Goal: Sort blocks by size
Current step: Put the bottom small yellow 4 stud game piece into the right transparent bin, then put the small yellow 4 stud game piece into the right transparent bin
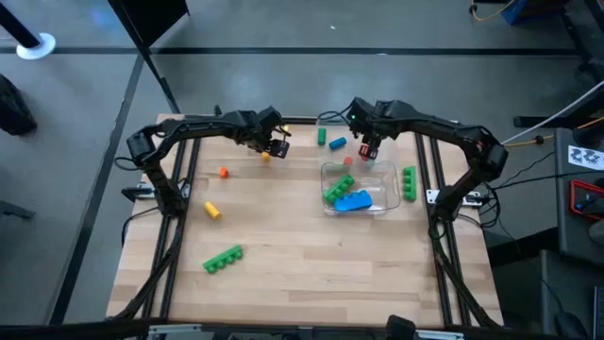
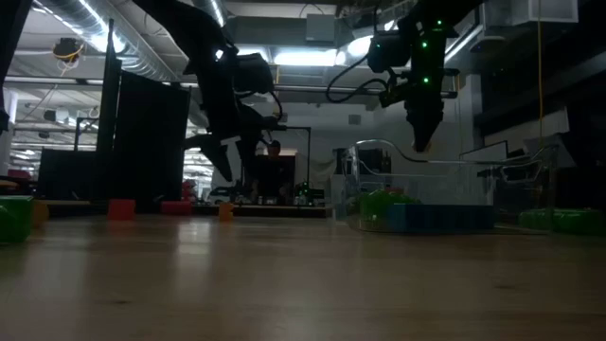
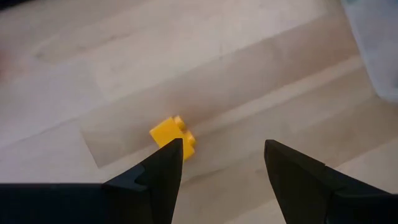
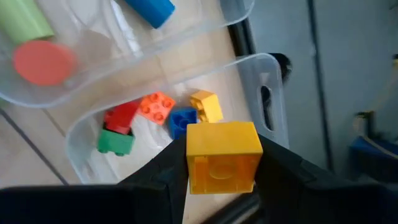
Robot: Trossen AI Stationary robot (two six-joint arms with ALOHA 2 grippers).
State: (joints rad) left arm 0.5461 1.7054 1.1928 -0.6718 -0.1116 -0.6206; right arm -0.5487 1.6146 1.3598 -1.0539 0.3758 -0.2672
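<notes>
Above the clear tray (image 1: 389, 172) rim, toward 12 o'clock of the table (image 1: 302, 274), the right gripper (image 4: 214, 171) is clenched on a yellow square brick (image 4: 222, 155). Inside the tray: red brick (image 4: 121, 115), orange brick (image 4: 157, 106), blue brick (image 4: 182, 120), small yellow brick (image 4: 206, 104), green brick (image 4: 115, 142); the large compartment holds a green bar (image 1: 338, 188) and a blue piece (image 1: 354, 200). At 11 o'clock, the left gripper (image 3: 221, 158) is released, fingers spread, a yellow block (image 3: 174, 135) just beside one finger. Loose elsewhere: green studded bar (image 1: 223, 258) at 7 o'clock, yellow cylinder (image 1: 212, 210) and orange cube (image 1: 223, 172) at 9–10 o'clock, green bar (image 1: 409, 182) at 3 o'clock.
</notes>
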